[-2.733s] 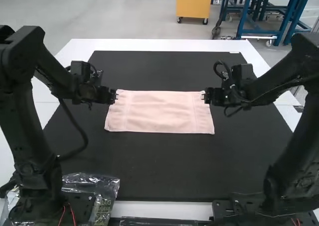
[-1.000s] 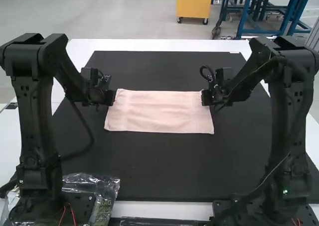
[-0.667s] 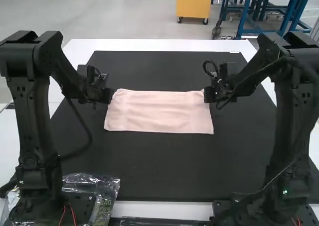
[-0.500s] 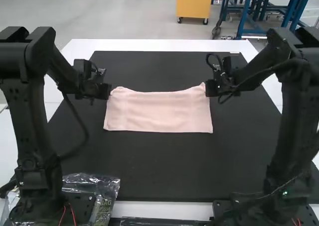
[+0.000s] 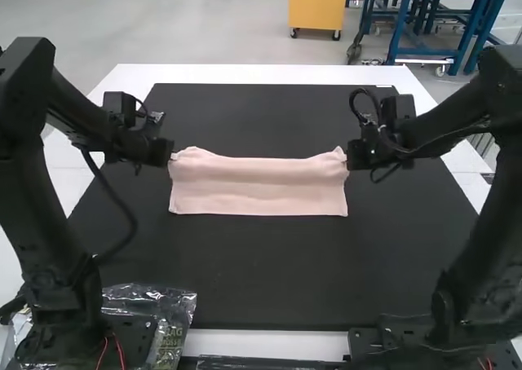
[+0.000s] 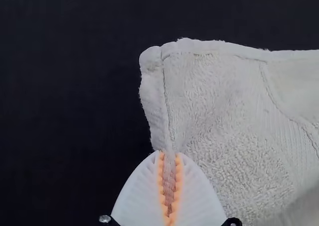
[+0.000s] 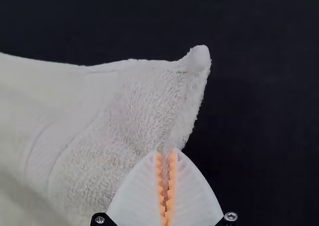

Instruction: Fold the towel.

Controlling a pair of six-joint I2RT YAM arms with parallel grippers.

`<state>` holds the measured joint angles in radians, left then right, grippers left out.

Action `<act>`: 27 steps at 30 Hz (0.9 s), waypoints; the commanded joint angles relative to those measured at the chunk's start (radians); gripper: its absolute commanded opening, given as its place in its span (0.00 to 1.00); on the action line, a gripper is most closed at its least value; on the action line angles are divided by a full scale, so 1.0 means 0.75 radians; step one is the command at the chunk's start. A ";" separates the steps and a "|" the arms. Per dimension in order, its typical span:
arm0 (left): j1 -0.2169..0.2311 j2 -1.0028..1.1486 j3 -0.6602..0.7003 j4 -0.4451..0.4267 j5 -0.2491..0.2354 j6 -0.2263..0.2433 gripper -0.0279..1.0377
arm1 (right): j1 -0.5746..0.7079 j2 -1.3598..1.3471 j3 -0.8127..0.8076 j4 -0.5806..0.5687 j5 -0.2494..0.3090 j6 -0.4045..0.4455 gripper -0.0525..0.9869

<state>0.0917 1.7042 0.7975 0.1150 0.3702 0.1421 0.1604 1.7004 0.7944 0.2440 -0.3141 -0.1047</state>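
The pink towel (image 5: 258, 187) lies as a wide strip across the dark mat, its far edge raised and sagging between the two grippers. My left gripper (image 5: 170, 151) is at its far left corner, my right gripper (image 5: 348, 154) at its far right corner. In the left wrist view, my left gripper (image 6: 169, 156) is shut on the side edge of the towel (image 6: 234, 121), just in from a corner. The right wrist view has my right gripper (image 7: 165, 154) pinching the opposite side edge of the towel (image 7: 124, 106) close to its corner.
A black mat (image 5: 269, 280) covers most of the white table (image 5: 261, 74). Beside the left arm's base lies a crumpled clear plastic bag (image 5: 155, 305), near the table's front edge.
Both grippers have moved slightly outward, drawing the towel's far edge up and toward the near side. The near edge has stayed almost in place. The right arm's elbow has swung outward.
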 commanded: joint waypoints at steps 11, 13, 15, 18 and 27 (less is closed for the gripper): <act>0.021 -0.323 -0.249 -0.067 -0.025 0.033 0.05 | -0.032 -0.220 -0.292 0.004 -0.033 0.011 0.03; 0.021 -0.337 -0.304 -0.053 -0.029 0.038 0.05 | -0.030 -0.214 -0.333 0.041 -0.031 0.011 0.05; 0.017 -0.340 -0.376 -0.012 -0.029 0.056 0.06 | -0.030 -0.195 -0.372 0.084 -0.027 0.013 0.33; 0.004 -0.331 -0.495 0.131 -0.070 0.058 0.54 | -0.032 -0.171 -0.388 0.110 -0.002 0.013 0.91; 0.025 -0.417 -0.513 0.266 -0.064 -0.048 0.94 | -0.020 -0.175 -0.331 0.102 -0.015 0.029 0.93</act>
<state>0.0948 1.4425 0.3813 0.2905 0.3313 0.1497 0.1474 1.5650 0.5102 0.3134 -0.3298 -0.0967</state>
